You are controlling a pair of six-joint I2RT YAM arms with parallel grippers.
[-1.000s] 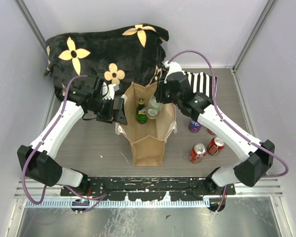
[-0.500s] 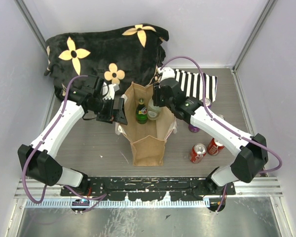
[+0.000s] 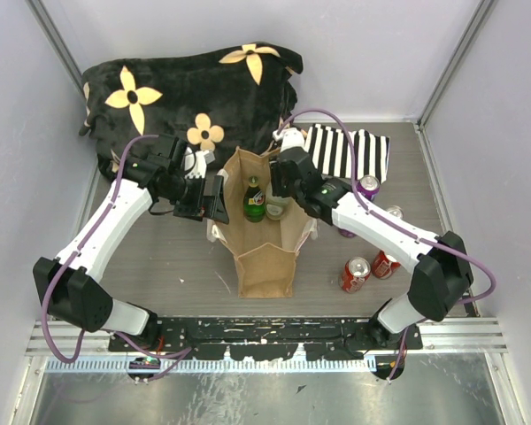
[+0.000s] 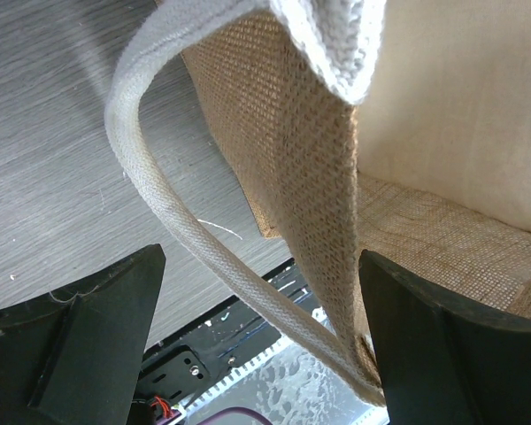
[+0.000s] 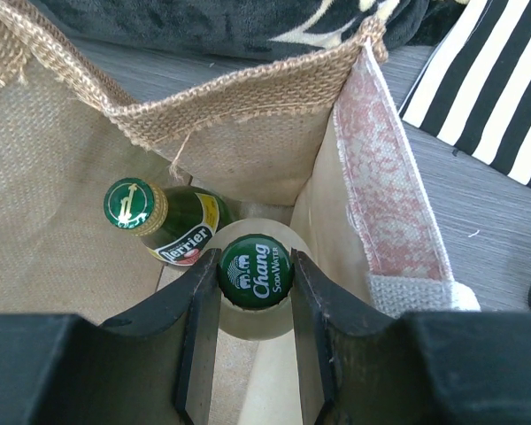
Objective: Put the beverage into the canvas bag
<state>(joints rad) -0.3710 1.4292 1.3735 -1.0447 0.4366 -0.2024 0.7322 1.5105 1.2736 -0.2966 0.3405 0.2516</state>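
The tan canvas bag (image 3: 265, 257) stands open mid-table, and its pinkish rim shows in the right wrist view (image 5: 380, 195). My right gripper (image 3: 281, 188) is over the bag's far right corner. It (image 5: 255, 276) is shut on the green cap of a clear Chang soda water bottle (image 5: 255, 270), held upright inside the bag. A green Perrier bottle (image 5: 159, 217) stands in the bag beside it and also shows in the top view (image 3: 254, 200). My left gripper (image 3: 214, 205) is open at the bag's left rim. In the left wrist view it (image 4: 261, 341) straddles the bag wall (image 4: 310, 150) and white strap (image 4: 203, 239).
Two red cans (image 3: 354, 274) (image 3: 387, 262) and a purple can (image 3: 368, 187) lie right of the bag. A black-and-white striped cloth (image 3: 350, 152) lies at back right. A black blanket with flowers (image 3: 195, 97) fills the back left.
My right arm has swung left and in over the bag, bringing the Chang bottle down inside it beside the Perrier bottle. The left arm has not moved.
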